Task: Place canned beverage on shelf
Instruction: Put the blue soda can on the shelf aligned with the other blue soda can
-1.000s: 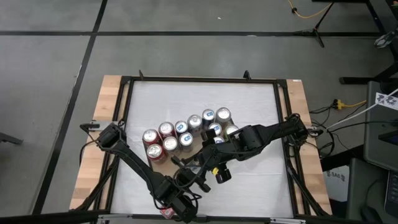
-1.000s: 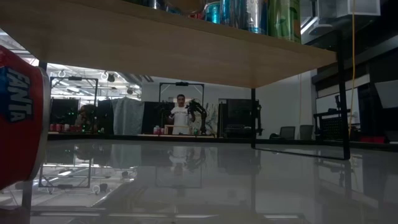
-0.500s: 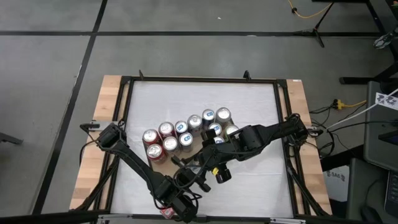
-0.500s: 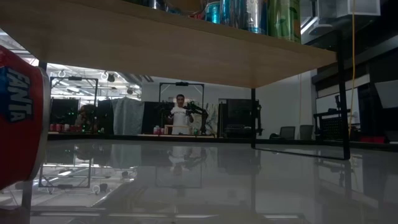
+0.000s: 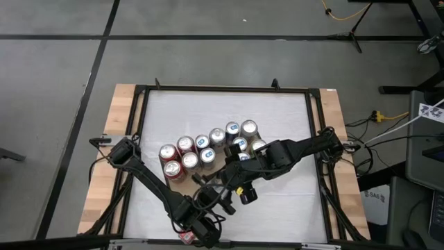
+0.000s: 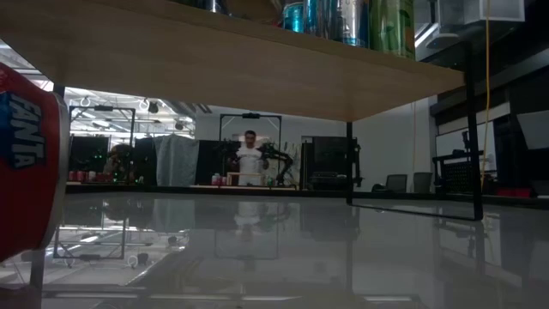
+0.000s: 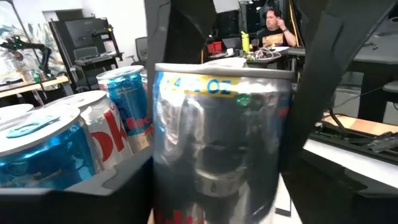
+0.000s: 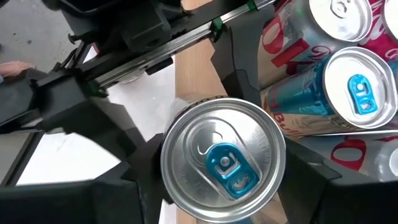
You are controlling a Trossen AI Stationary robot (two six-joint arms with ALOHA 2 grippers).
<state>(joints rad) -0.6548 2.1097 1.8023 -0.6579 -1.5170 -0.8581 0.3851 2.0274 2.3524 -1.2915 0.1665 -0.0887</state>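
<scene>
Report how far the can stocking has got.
Done: about ten cans stand grouped on the shelf. In hand: a silver can sits between the fingers of both the left pincer and the right pincer, beside the group. Left: letting go of it, and the red can on the table in front of the shelf.

So the high cam is looking straight down at the whole worktop [image 5: 277,111] from well up, both arms in shot. The low cam is sitting right at worktop level under the shelf [image 6: 257,64], facing across into the room behind. The left wrist cam is looking side-on, super close, at a silver can [image 7: 217,143] filling its picture; the right wrist cam is peering down onto that same can's top [image 8: 221,158], also very close. Both wrist views are sharing it, plus the cans beside it.
</scene>
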